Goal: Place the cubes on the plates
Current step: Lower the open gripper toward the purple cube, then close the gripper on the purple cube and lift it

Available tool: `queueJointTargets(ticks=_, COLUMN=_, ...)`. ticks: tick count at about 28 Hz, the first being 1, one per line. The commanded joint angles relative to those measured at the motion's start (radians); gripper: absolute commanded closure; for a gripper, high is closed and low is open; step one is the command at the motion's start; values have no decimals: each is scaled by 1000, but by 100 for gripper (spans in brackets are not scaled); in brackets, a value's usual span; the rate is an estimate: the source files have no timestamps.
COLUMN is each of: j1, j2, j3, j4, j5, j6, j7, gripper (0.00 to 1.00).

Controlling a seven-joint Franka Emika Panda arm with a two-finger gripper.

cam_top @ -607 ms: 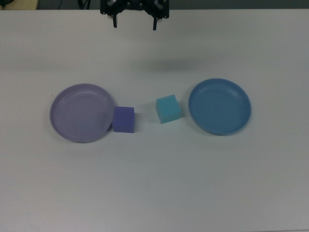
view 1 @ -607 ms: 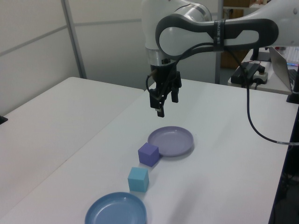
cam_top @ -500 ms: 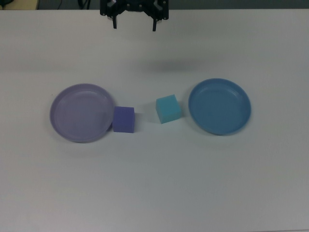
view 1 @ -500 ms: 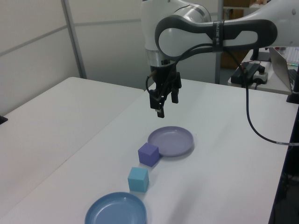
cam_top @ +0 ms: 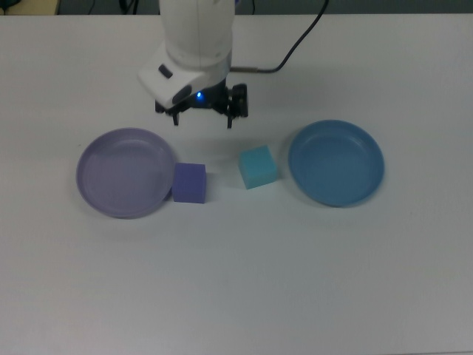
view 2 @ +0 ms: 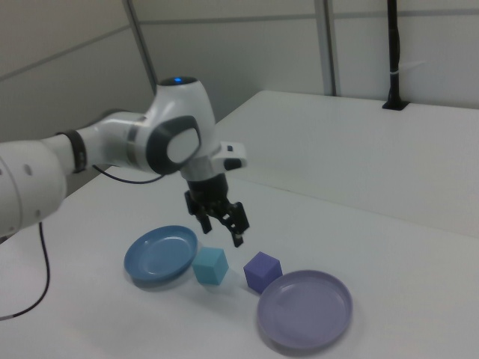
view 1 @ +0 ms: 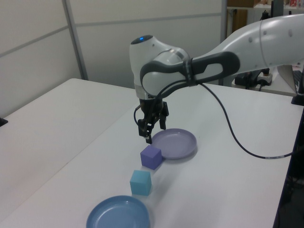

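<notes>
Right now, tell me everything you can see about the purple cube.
The purple cube is a small matte, foam-looking violet block with sharp edges, sitting flat on the white table. It sits right against the lavender plate rim, outside the plate, on the top view's right. The gripper is not touching it.

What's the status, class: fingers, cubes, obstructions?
Gripper open, empty, above both cubes. Purple cube touching lavender plate; cyan cube beside blue plate. Nothing obstructing.

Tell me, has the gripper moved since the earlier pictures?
Yes. In the top view the gripper has come down from the picture's top edge toward the purple cube, which has not shifted.
</notes>
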Motion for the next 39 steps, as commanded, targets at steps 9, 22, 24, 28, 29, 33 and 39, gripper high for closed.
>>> queueJointTargets(ticks=9, j1=-16, j2=150, j3=-8, j4=13, j5=-79, j6=192, j7=65, gripper=0)
queueJointTargets(ticks=22, j1=-19, j2=214, j3=-8, j4=7, j5=-157, j6=245, j7=106, gripper=20)
queueJointTargets(ticks=24, j1=-19, j2=213, j3=-6, j4=4, j5=-159, j6=245, j7=99, gripper=41)
queueJointTargets(ticks=28, j1=-15, j2=204, j3=2, j4=7, j5=-145, j6=243, j7=93, gripper=77)
queueJointTargets(ticks=29, j1=-13, j2=202, j3=5, j4=9, j5=-144, j6=243, j7=94, gripper=81)
queueJointTargets(ticks=33, j1=10, j2=191, j3=9, j4=15, j5=-130, j6=242, j7=111, gripper=91)
queueJointTargets(ticks=39, j1=5, j2=142, j3=5, j4=24, j5=-79, j6=231, j7=117, gripper=91)
